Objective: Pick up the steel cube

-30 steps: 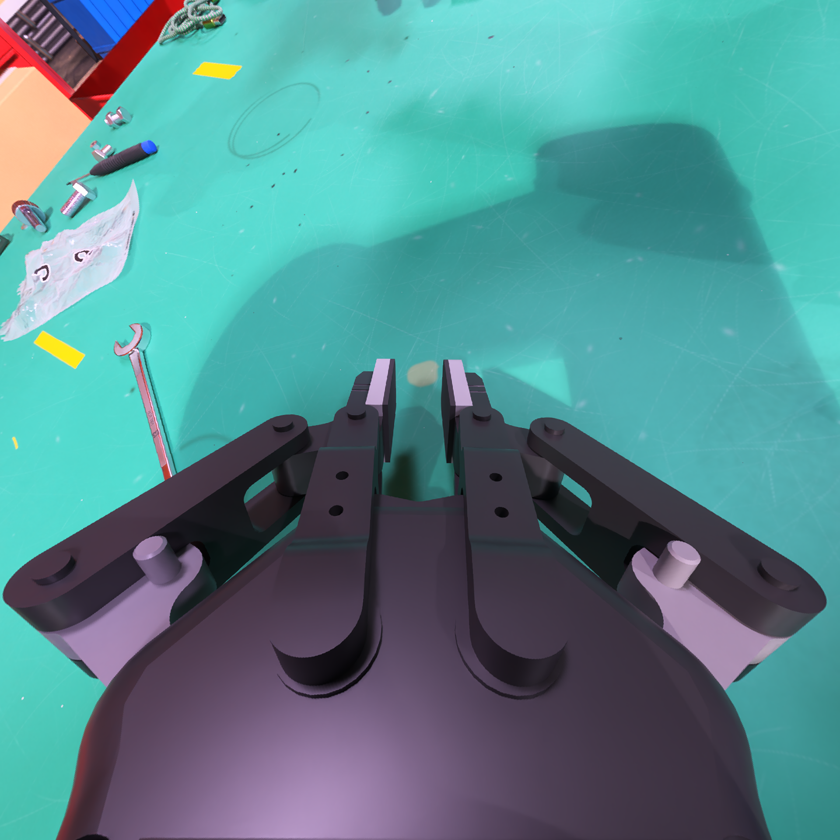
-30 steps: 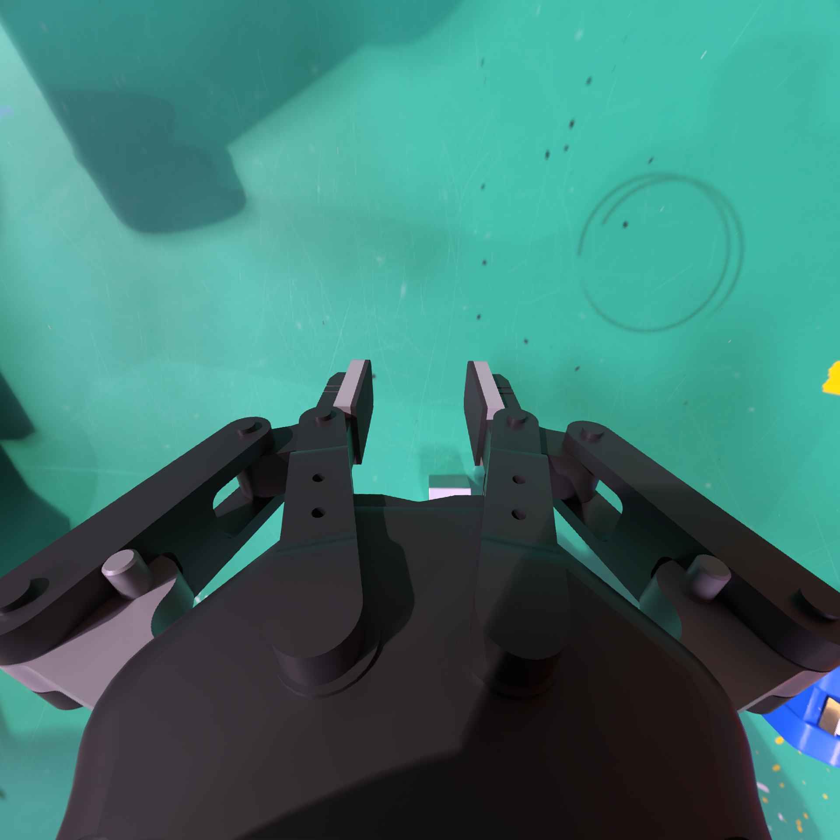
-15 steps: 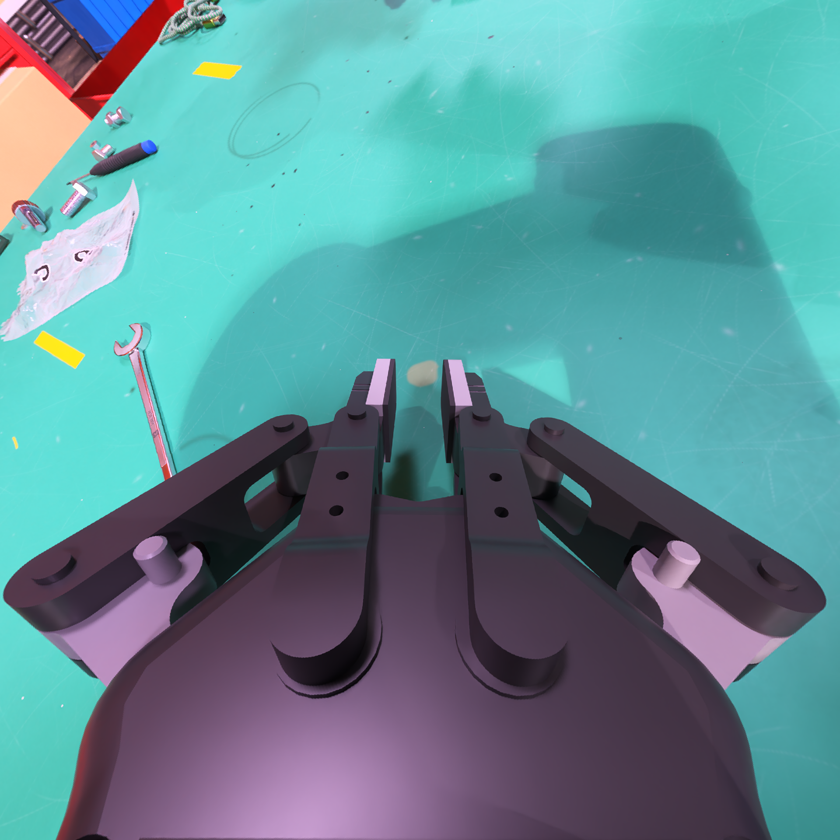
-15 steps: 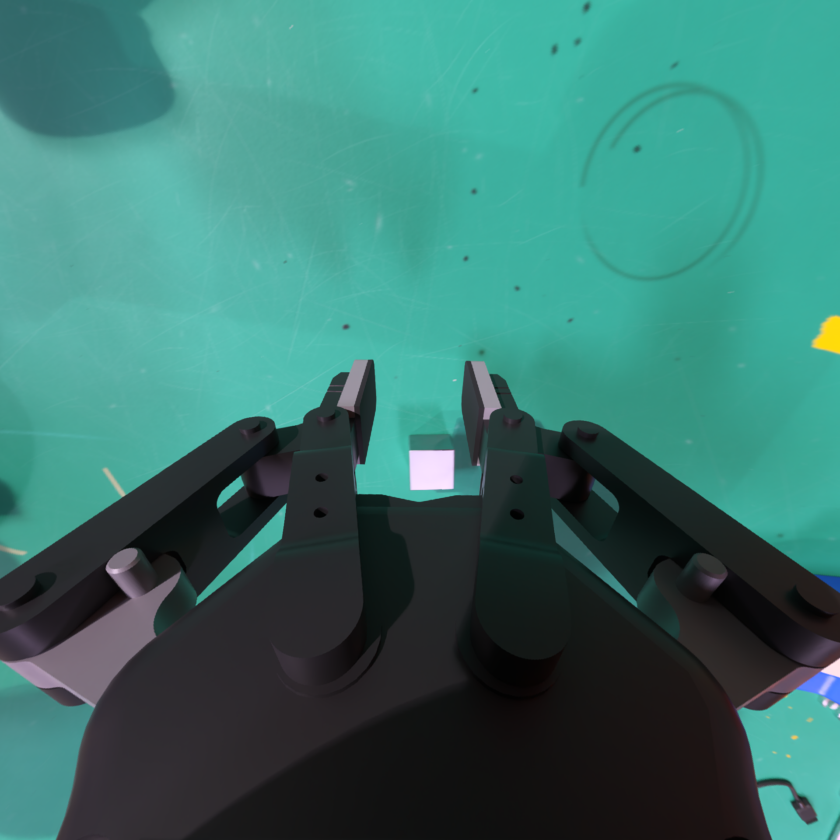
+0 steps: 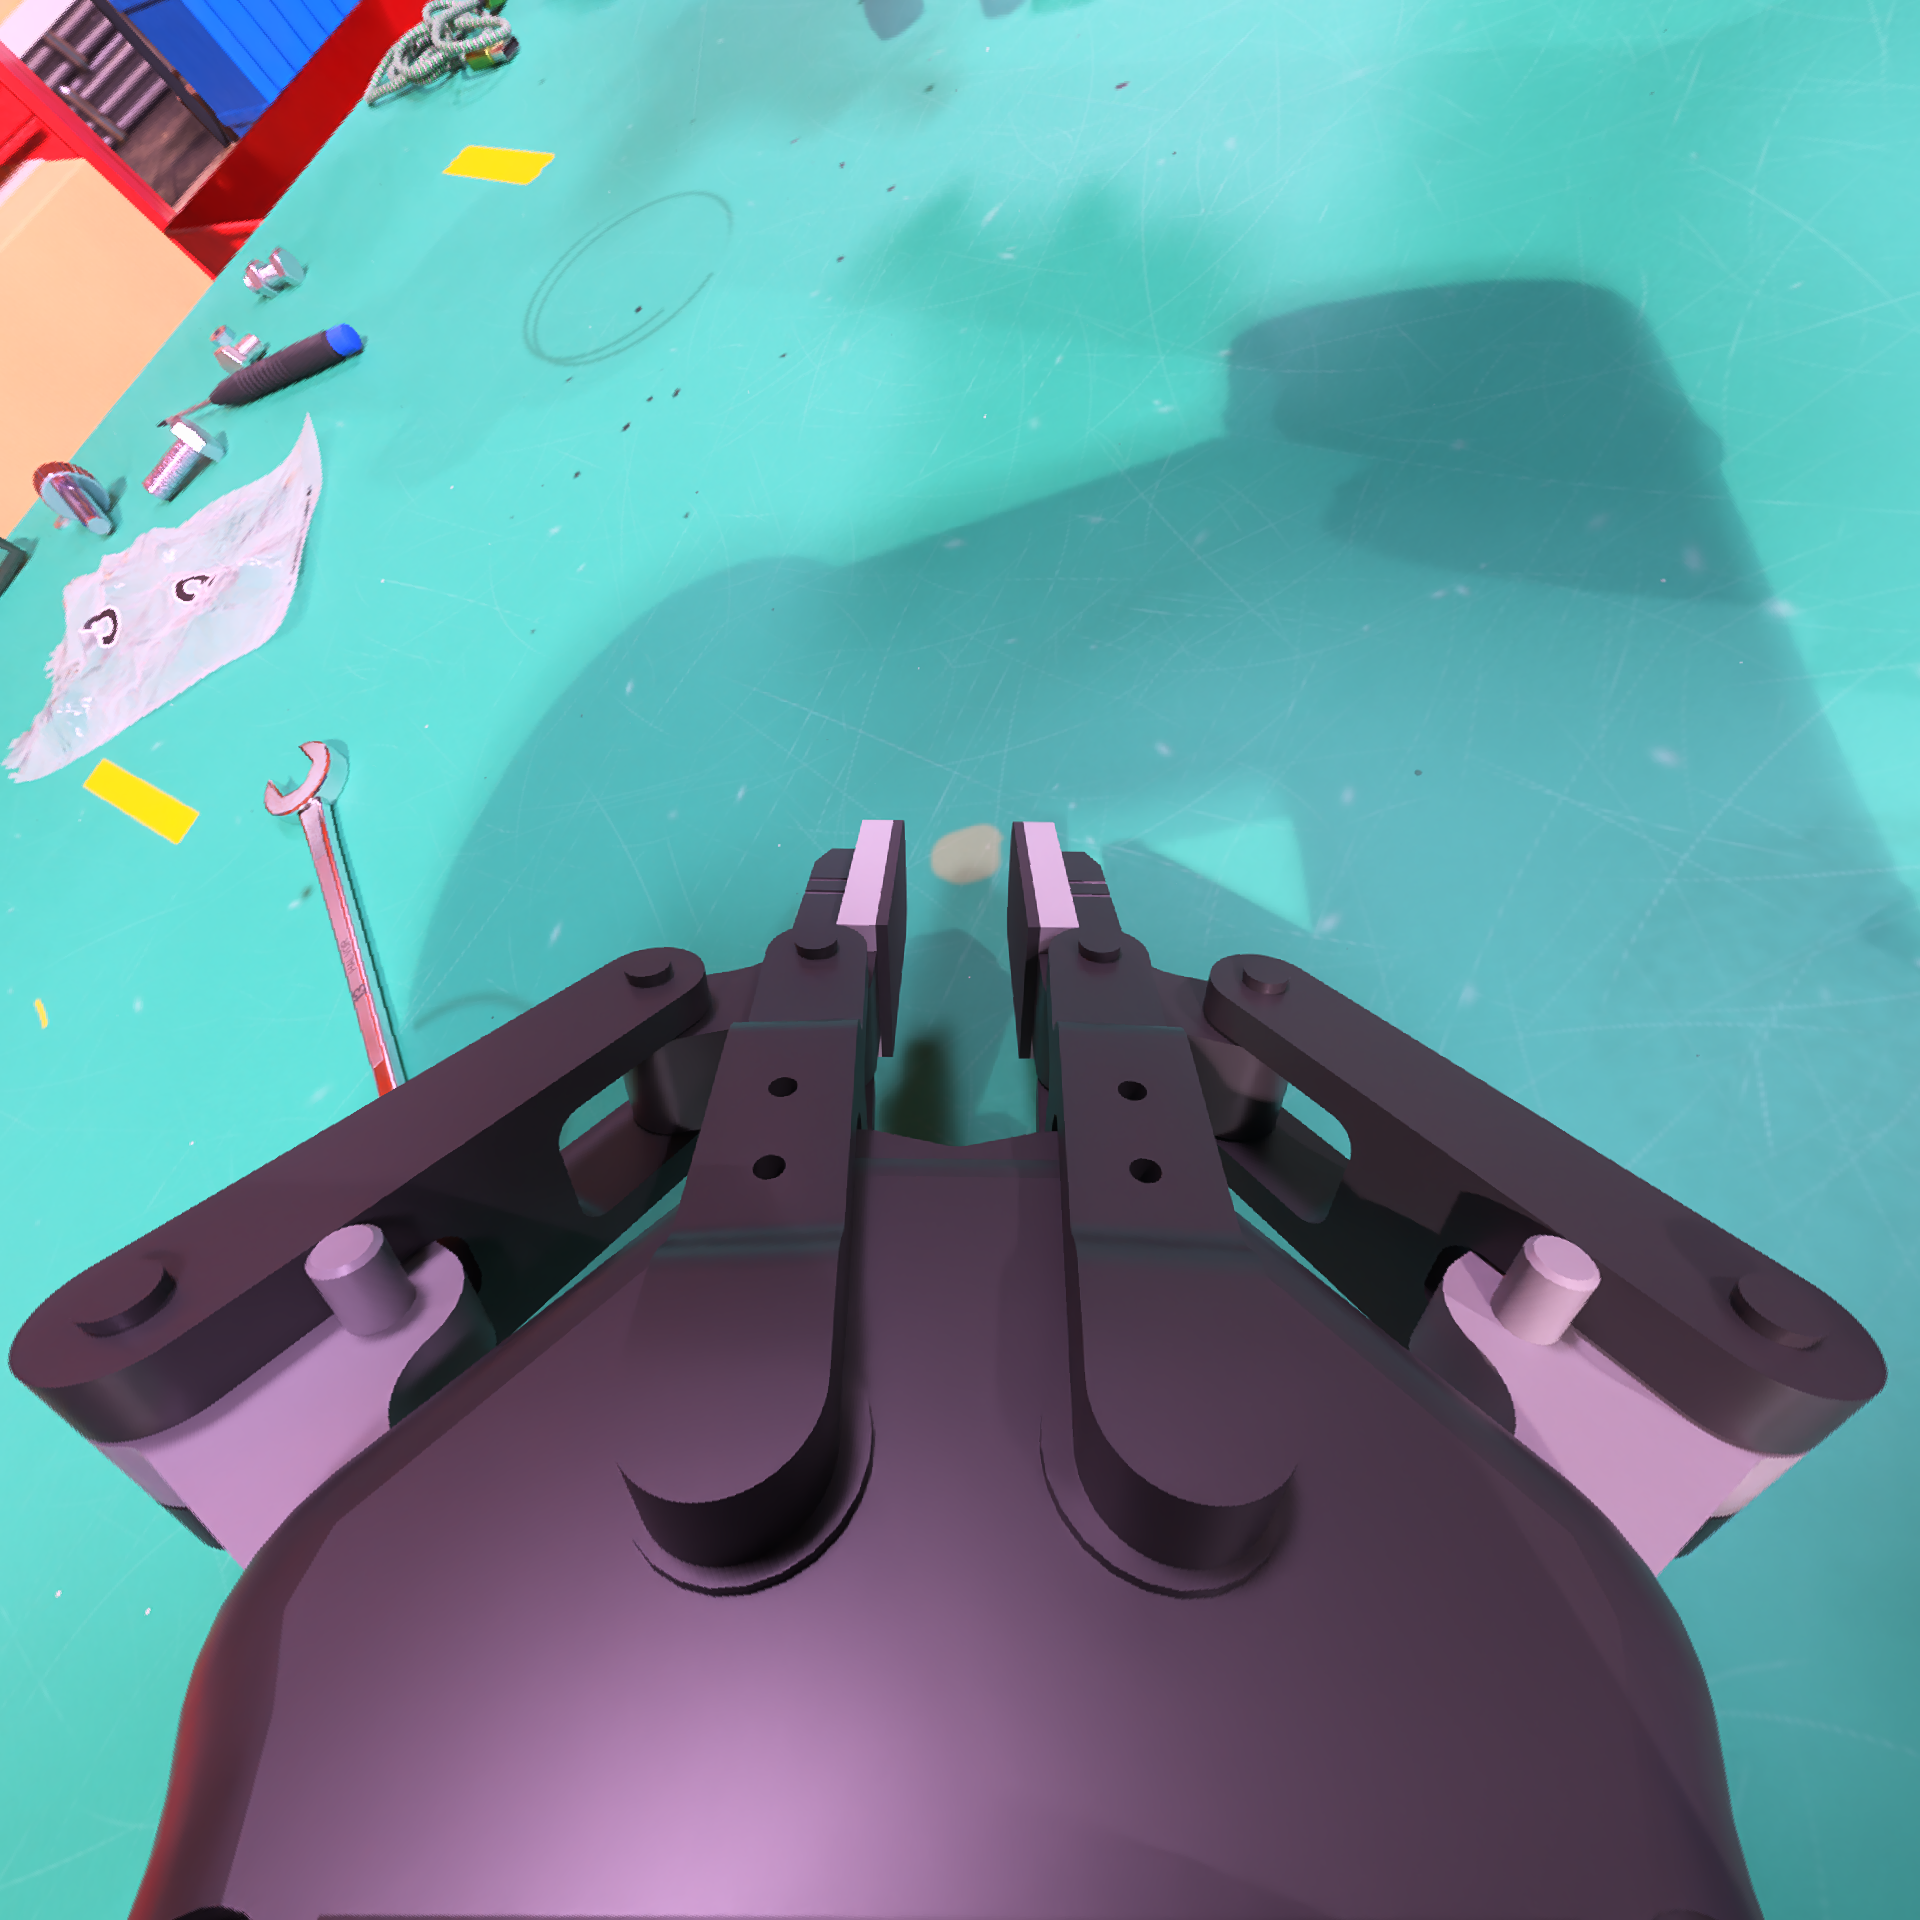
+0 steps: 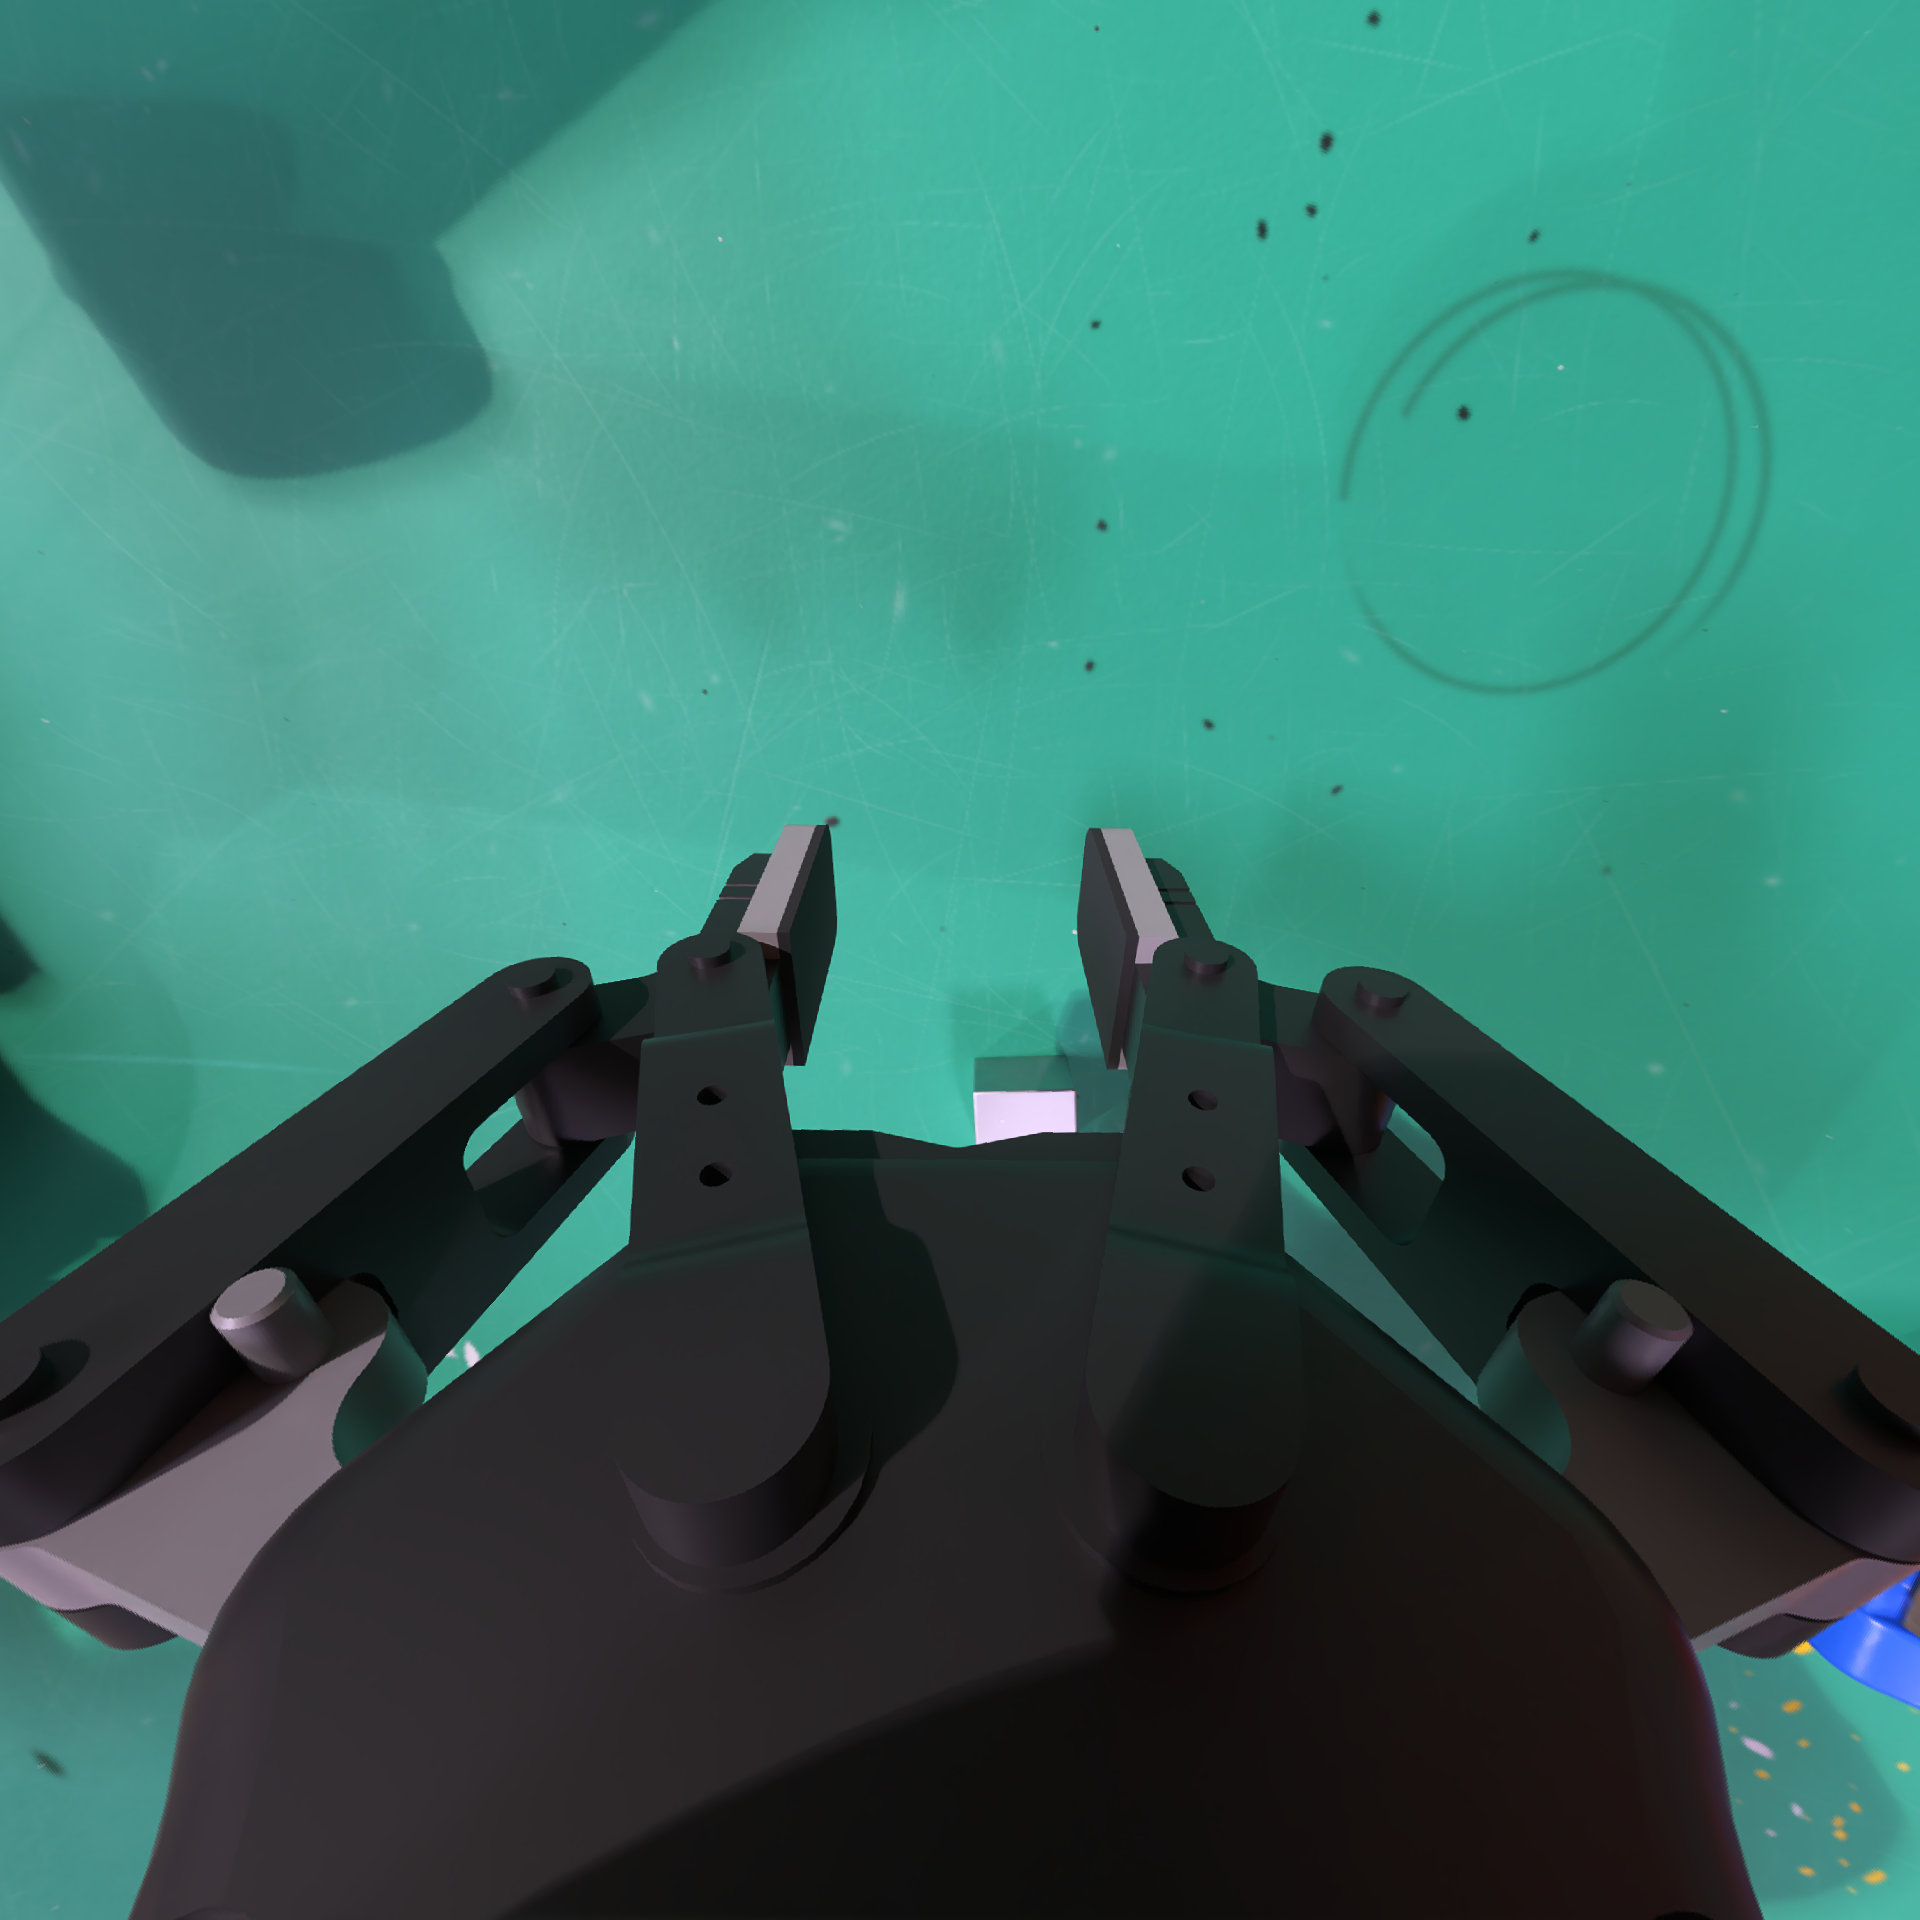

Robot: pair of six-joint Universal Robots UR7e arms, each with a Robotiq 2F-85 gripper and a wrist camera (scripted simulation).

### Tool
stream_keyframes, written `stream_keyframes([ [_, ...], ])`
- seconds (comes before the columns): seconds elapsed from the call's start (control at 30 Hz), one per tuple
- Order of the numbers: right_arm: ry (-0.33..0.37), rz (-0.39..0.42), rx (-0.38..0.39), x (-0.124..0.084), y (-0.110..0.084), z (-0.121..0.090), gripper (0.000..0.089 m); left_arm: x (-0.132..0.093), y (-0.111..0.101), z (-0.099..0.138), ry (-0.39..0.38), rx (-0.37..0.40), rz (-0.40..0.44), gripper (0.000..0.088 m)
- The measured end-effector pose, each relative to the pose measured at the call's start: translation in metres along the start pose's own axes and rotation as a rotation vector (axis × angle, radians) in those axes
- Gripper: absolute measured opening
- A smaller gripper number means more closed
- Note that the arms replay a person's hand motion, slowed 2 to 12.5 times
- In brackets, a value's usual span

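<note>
The steel cube (image 6: 1023,1107) is small and pale grey and sits on the green table (image 6: 935,468). In the right wrist view it lies low between the bases of my fingers, nearer the right finger, its lower part hidden by the gripper body. My right gripper (image 6: 961,914) is open and empty, its fingertips past the cube. My left gripper (image 5: 956,883) is open with a narrow gap and holds nothing. It hovers over bare table near a small beige spot (image 5: 966,854). The cube does not show in the left wrist view.
At the left in the left wrist view lie a wrench (image 5: 332,914), a clear plastic bag (image 5: 177,613), bolts (image 5: 182,462), a blue-capped tool (image 5: 286,364) and red and blue bins (image 5: 208,62). A blue object (image 6: 1881,1652) sits at the lower right in the right wrist view.
The right gripper has shifted, so the cube shows less than half a second ago, and its jaws stand slightly wider. The left gripper has not moved.
</note>
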State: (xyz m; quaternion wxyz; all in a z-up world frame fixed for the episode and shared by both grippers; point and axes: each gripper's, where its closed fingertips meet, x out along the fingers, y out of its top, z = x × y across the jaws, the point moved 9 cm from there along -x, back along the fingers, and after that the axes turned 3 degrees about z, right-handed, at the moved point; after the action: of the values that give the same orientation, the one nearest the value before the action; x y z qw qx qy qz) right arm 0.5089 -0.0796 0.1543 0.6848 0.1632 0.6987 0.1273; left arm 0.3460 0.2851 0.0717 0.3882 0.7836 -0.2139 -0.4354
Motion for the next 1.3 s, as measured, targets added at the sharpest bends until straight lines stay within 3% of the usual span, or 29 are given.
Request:
stream_keyframes([
  [0.13, -0.027, 0.04, -0.024, -0.003, 0.001, 0.0, 0.0441, 0.0, 0.0, 0.0, 0.0, 0.001, 0.0, 0.0181],
  [0.37, 0.02, 0.104, 0.029, -0.004, 0.007, -0.002, 0.0464, 0.0, 0.0, 0.0, 0.0, 0.0, 0.0, 0.0181],
  [0.77, -0.05, 0.006, 0.013, -0.006, -0.005, 0.003, 0.0462, 0.0, 0.0, 0.0, 0.001, 0.001, 0.0, 0.018],
  [1.3, -0.041, -0.138, -0.05, -0.002, -0.015, -0.001, 0.0418, 0.0, 0.0, 0.0, 0.0, 0.002, 0.0, 0.018],
])
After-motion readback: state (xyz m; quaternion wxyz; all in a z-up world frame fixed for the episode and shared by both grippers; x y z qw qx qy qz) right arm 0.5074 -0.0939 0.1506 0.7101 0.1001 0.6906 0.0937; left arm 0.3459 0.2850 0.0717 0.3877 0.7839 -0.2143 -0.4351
